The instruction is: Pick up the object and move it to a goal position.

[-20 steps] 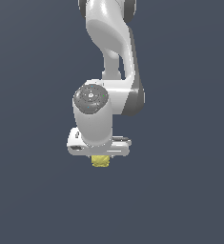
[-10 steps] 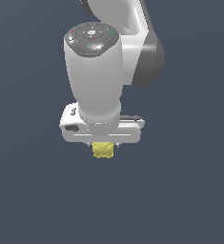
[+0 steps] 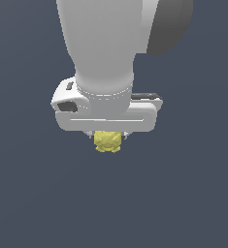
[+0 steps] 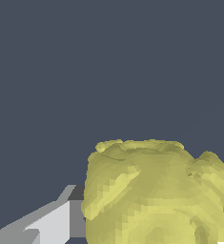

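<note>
inspector: hanging directly under the gripper [image 3: 108,136], the object [image 3: 108,142] shows as a small pale-yellow lump, roughly square with rounded corners. it sits at the centre of the hand's underside, clear of any surface, with only flat dark blue-grey background around it.

clerk: surface condition?

inspector: faceted and bumpy. in the wrist view the object [image 4: 156,195] fills much of the frame: matte yellow, folded ridges, small knobs at the upper corners, a flattish top edge. in the exterior view a rounded relief is faintly visible on its face, with little nubs along the lower edge.

clerk: state of the jaws?

inspector: closed on the object. short pale grey tips just show at either side of its upper part in the exterior view, touching it. in the wrist view one pale grey finger [image 4: 51,223] lies against the object's side, smooth and flat-sided with a darker inner face. the other finger is almost wholly hidden.

clerk: the hand itself?

inspector: a wide white bar with rounded ends, far broader than the object, glossy and smooth, with a dark recess on the exterior view's left end. above it a thick white cylindrical arm link [image 3: 103,43] and a grey rounded joint cap [image 3: 169,24] at the exterior view's right.
</note>
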Motion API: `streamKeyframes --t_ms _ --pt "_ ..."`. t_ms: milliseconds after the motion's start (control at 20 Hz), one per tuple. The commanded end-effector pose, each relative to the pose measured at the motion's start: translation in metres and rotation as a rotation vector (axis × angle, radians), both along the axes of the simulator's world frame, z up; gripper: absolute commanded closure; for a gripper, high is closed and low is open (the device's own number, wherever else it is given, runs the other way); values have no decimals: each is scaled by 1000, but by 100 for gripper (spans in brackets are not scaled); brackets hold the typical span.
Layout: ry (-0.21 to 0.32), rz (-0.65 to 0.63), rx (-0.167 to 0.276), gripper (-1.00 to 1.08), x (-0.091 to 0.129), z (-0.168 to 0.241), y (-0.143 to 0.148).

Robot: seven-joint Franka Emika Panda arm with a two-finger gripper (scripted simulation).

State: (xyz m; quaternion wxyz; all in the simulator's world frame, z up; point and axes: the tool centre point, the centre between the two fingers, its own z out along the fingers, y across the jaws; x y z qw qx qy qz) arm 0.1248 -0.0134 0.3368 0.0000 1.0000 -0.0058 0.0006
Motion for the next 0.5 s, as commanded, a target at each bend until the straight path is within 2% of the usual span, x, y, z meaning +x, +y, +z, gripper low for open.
streamKeyframes --t_ms 0,450 --pt "1 0 0 108 1 10 1" --pt "1 0 0 108 4 24 3"
